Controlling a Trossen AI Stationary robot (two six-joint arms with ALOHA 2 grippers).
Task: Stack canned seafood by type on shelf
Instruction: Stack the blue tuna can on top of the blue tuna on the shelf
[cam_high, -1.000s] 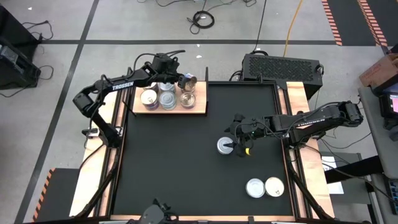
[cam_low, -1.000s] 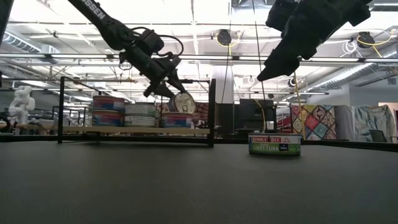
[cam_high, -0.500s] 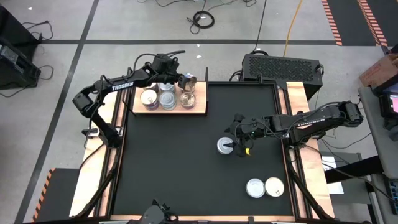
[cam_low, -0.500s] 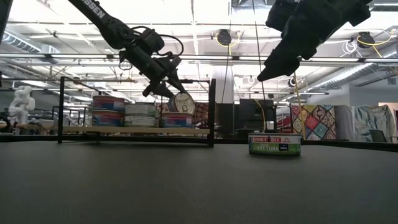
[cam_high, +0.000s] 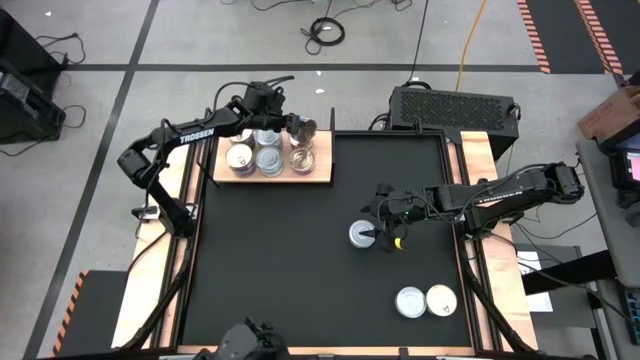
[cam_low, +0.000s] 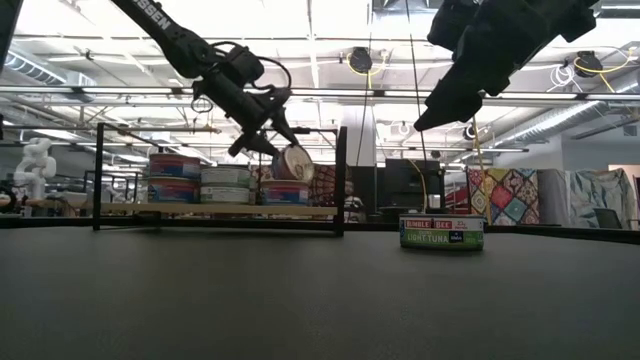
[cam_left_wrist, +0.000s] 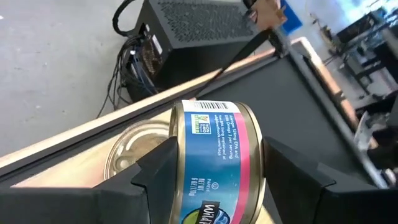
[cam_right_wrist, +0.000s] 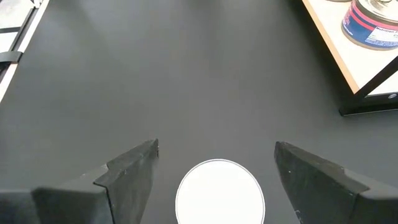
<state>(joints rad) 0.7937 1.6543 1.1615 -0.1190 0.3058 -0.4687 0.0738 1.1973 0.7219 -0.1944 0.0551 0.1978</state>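
My left gripper (cam_high: 296, 126) is shut on a tin with a blue and pink label (cam_left_wrist: 214, 162) and holds it in the air above the right end of the wooden shelf (cam_high: 322, 176). Under it a silvery tin top (cam_left_wrist: 134, 146) lies on the shelf. Three stacks of tins (cam_low: 225, 183) stand side by side on the shelf. My right gripper (cam_right_wrist: 214, 168) hangs open above a cream-topped tin (cam_right_wrist: 219, 191), which stands flat on the black mat at mid table (cam_high: 362, 234); its fingers are on either side of it and well above it. My left gripper pinches the tin by its two flat ends (cam_left_wrist: 176, 155) between the two fingers, so its curved label wall faces the wrist camera. The fingers (cam_low: 265, 135) slant down from the table's left. The tin is on edge, tilted and lifted clear of the stack below.
Two more tins (cam_high: 410, 301) (cam_high: 441, 300) sit side by side on the mat near the front right corner. The shelf has a dark frame with upright posts (cam_low: 340, 180) at its ends. A black box (cam_high: 452, 105) stands behind the table's far right edge.
My left gripper has rolled about its own pointing line without shifting place, and the held tin has turned with it, so that its round face tips differently over the right-hand stack. It has stayed shut on the tin.
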